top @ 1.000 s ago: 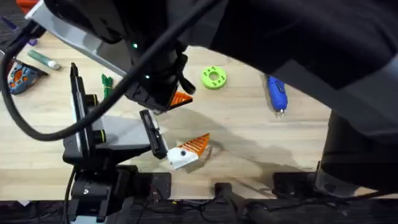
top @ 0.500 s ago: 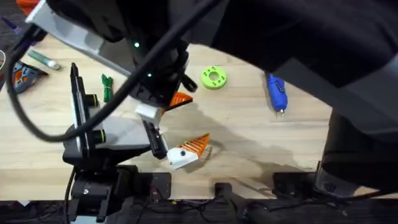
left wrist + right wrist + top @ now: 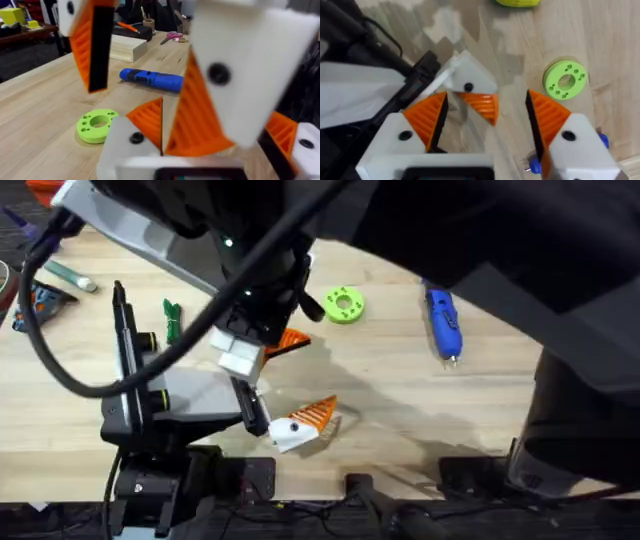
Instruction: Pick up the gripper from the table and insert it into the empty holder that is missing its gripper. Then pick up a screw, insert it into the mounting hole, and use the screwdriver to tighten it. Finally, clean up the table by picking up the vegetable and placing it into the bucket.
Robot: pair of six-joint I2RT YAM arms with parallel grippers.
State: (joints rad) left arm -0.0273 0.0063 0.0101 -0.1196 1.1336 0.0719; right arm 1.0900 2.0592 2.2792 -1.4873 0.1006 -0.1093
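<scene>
At the near edge of the wooden surface (image 3: 400, 410), the white holder (image 3: 290, 432) carries one orange ribbed finger. Just beyond it, the left hand (image 3: 155, 100) is open, with nothing between its pads. The right hand (image 3: 485, 120) hangs wide open, holding nothing. Farther off lie a green disc (image 3: 344, 305) and, to the right, the blue screwdriver (image 3: 444, 325).
</scene>
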